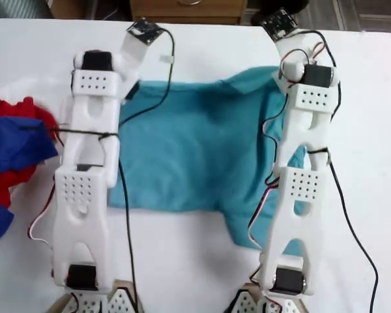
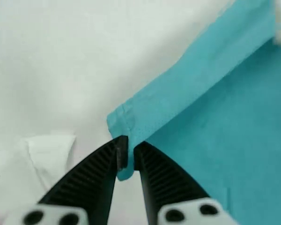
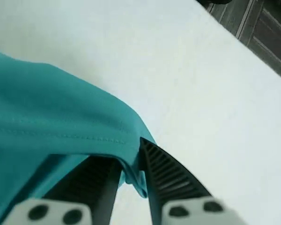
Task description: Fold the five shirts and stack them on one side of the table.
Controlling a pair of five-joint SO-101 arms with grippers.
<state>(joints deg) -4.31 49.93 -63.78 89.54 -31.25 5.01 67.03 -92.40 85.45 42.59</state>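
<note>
A teal shirt (image 1: pixel 195 150) lies spread flat in the middle of the white table (image 1: pixel 182 261), with both arms stretched over its sides. At its far left corner, my left gripper (image 1: pixel 131 89) is shut on the hem. The left wrist view shows the black jaws of the left gripper (image 2: pixel 128 152) pinching that corner of the teal shirt (image 2: pixel 215 117). My right gripper (image 1: pixel 283 75) is at the far right corner. In the right wrist view, the right gripper (image 3: pixel 131 164) is closed over a raised edge of the teal shirt (image 3: pixel 47 108).
A red shirt (image 1: pixel 13 111) and a blue shirt (image 1: pixel 16 147) lie crumpled in a pile at the table's left edge. Bare table runs along the front, the far side and the right. Wooden furniture (image 1: pixel 189 8) stands past the far edge.
</note>
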